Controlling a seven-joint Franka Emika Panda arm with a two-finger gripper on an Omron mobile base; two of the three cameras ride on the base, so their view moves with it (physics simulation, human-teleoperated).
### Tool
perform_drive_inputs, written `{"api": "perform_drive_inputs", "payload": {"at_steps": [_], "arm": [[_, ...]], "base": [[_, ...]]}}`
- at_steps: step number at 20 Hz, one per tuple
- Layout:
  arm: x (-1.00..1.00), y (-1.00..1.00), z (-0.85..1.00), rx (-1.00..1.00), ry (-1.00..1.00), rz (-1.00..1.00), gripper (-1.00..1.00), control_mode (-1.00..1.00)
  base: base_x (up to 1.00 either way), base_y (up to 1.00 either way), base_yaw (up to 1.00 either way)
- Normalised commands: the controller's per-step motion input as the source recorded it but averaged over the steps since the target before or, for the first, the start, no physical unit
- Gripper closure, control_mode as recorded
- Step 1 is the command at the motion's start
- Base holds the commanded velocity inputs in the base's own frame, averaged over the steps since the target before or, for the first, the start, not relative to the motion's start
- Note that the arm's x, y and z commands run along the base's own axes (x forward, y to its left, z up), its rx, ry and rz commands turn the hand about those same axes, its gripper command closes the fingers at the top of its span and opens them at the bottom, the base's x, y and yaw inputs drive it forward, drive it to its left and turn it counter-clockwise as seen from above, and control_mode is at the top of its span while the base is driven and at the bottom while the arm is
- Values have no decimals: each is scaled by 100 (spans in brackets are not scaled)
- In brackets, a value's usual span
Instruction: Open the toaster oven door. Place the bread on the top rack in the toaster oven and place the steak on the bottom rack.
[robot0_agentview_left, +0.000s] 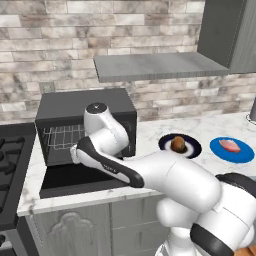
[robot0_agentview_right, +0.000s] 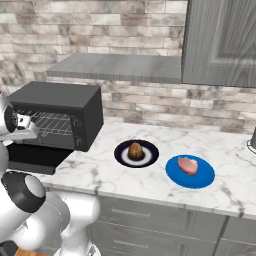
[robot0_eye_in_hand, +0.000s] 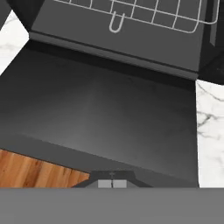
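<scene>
Toaster oven door (robot0_eye_in_hand: 109, 113) flat down, mouth unobstructed

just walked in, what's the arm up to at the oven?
The toaster oven door is folded down flat, open. The arm's tool hangs shut above the door's front edge, holding nothing. The wire racks inside are bare. The bread sits on a dark plate and the steak on a blue plate, both untouched on the counter.

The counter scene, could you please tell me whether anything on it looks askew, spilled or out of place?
Nothing stands out. The oven door lies folded down flat, the bread sits on its dark plate, and the steak on its blue plate; no spills.
</scene>
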Motion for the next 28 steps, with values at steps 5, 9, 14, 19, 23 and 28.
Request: {"api": "perform_drive_inputs", "payload": {"at_steps": [5,9,14,19,23,28], "arm": [[-15,0,47,-1,-11,-1,100,-100],[-11,0,52,0,-17,-11,100,-100],[-5,-1,38,0,-2,-17,100,-100],[-1,-15,6,3,0,-9,100,-100],[0,-32,-6,5,0,0,100,-100],[0,-33,-10,7,0,0,-100,-100]], "base": [[0,0,0],[0,0,0],[0,0,0],[0,0,0],[0,0,0],[0,0,0]]}}
